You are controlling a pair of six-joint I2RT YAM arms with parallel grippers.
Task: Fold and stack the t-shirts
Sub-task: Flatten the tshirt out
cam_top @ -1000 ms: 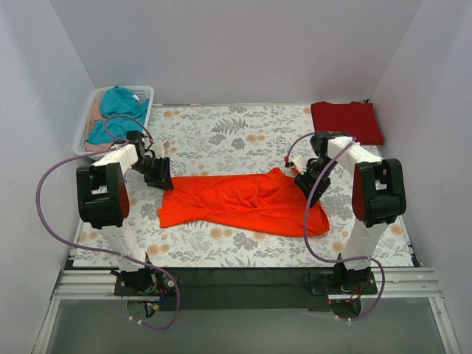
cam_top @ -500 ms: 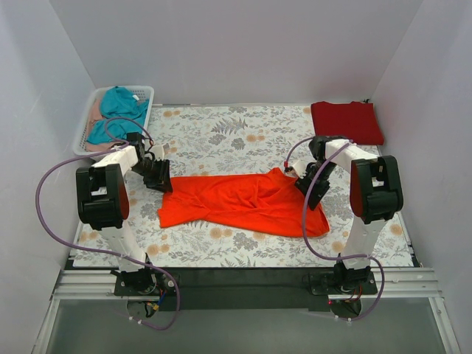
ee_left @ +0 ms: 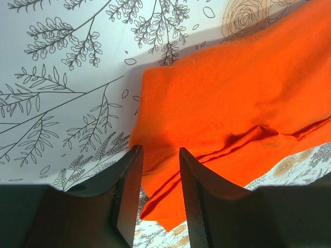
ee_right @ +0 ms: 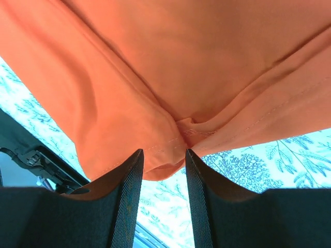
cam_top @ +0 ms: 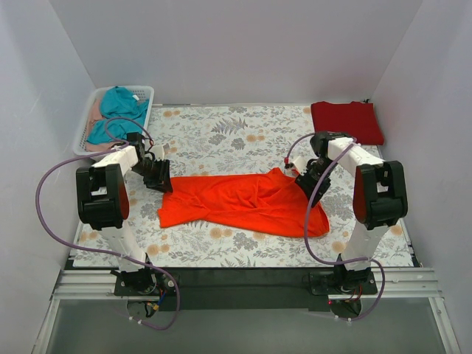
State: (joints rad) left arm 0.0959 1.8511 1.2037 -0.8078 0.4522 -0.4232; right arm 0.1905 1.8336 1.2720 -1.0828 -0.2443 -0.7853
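1. Table (cam_top: 221, 133): floral cloth covers it, and everything below sits on it.
2. Orange shirt (cam_top: 243, 203): lies across the middle of the table, between your two arms. It's rumpled and not flat, long side running left to right, with folds bunched near the right end.
3. Crimson shirt (cam_top: 346, 122): folded flat at the far right corner, well apart from the orange shirt.
4. Basket (cam_top: 83, 127): white, at the far left corner, past your left arm.
5. Teal garment (cam_top: 118, 107): crumpled in the basket, on top.
6. Pink garment (cam_top: 94, 112): also in the basket, mostly under the teal garment. Only a strip shows along the left side.
7. Your left gripper (cam_top: 164, 184): at the shirt's far left corner. The jaws are narrowed to a small gap over the shirt's edge, not yet gripping it. The left wrist view shows the cloth lying on the table there, with a shadow beside it.
8. Your right gripper (cam_top: 301, 181): at the shirt's far right edge. The jaws are part open above a gathered fold of orange cloth, not yet gripping it, and the creases run toward the fingertips.
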